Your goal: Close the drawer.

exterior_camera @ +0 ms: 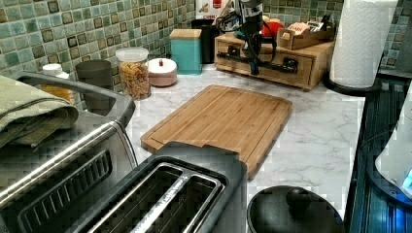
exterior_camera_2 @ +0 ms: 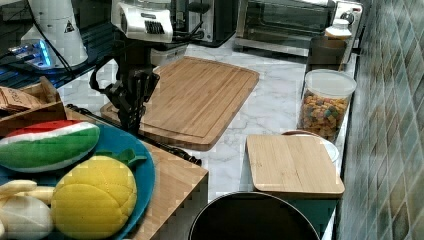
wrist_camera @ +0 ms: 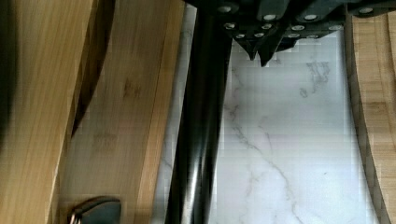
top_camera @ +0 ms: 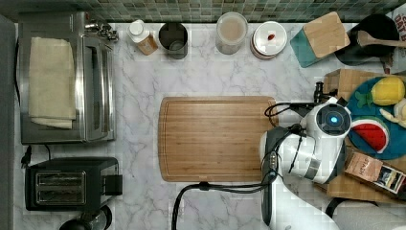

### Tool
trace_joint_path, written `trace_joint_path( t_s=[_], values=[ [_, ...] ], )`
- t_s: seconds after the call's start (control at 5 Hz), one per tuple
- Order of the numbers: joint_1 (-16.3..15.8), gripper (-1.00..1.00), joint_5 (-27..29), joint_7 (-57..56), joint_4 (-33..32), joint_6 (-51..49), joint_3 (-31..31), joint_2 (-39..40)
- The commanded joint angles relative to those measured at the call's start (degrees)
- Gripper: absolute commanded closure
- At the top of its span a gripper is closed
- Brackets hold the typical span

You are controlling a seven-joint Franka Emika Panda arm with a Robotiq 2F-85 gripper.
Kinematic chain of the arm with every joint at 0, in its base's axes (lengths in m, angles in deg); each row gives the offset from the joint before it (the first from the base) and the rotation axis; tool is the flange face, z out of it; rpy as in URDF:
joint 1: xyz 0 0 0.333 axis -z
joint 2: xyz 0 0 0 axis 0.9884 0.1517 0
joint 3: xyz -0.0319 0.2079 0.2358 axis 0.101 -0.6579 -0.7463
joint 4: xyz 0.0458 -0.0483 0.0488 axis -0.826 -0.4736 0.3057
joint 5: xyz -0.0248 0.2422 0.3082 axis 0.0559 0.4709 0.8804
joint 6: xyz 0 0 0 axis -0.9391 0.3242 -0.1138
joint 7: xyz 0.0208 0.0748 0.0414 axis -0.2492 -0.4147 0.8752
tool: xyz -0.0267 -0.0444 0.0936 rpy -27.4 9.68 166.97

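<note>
Right under the wrist camera runs the black bar handle (wrist_camera: 198,126) of the drawer (exterior_camera: 265,60), nearly flush in its wooden stand beside the cutting board (exterior_camera: 223,119); gripper (wrist_camera: 261,49) pressed together just beside the bar, over marble counter (wrist_camera: 285,149)

bare marble (wrist_camera: 289,140) between handle (wrist_camera: 198,116) and cutting board (wrist_camera: 373,93); tool (wrist_camera: 261,49) overhead
</note>
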Motion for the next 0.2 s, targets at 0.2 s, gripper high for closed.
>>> trace_joint_path(
  t_s=[0.2],
  values=[
    [4.82, 1.00, -2.76, 2.40, 6.19, -1.27, 7.49, -3.50]
  ],
)
